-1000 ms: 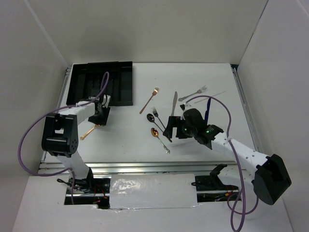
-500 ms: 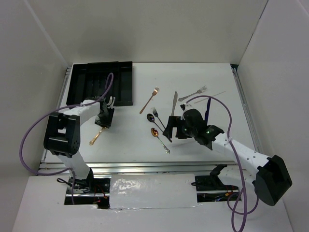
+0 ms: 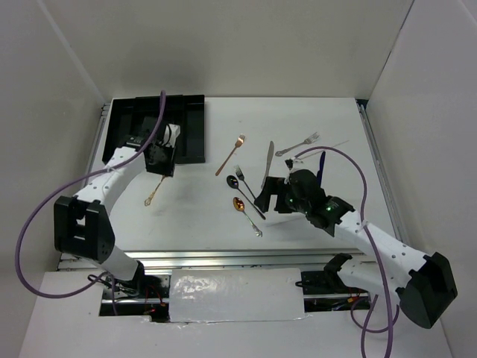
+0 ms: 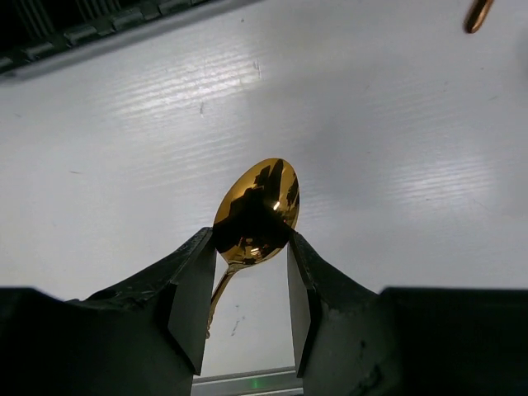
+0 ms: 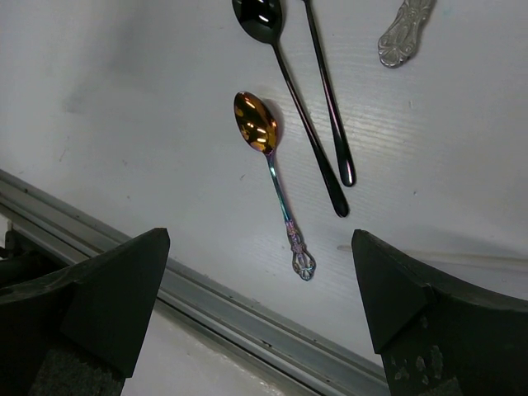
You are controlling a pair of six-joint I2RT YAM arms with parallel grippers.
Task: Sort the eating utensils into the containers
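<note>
My left gripper [image 3: 159,159] is shut on the bowl of a gold spoon [image 4: 256,210] and holds it above the table. Its handle [image 3: 153,193] hangs down toward the near side. The gripper is at the near edge of the black cutlery tray [image 3: 141,123], whose edge shows in the left wrist view [image 4: 66,33]. My right gripper [image 5: 257,241] is open and empty above a copper-bowled spoon with an iridescent handle [image 5: 257,125], which also shows in the top view [image 3: 240,203]. A black spoon [image 5: 262,16] and a black fork handle [image 5: 330,107] lie beside it.
A copper fork [image 3: 231,153], a silver knife [image 3: 267,159], a silver fork [image 3: 299,145] and a dark utensil [image 3: 321,165] lie mid-table. A thin pale stick [image 3: 335,145] lies at the right. A metal rail [image 5: 214,305] runs along the near table edge.
My left gripper has lifted the gold spoon off the table and carried it away from me to the tray's near edge. The right gripper has risen slightly.
</note>
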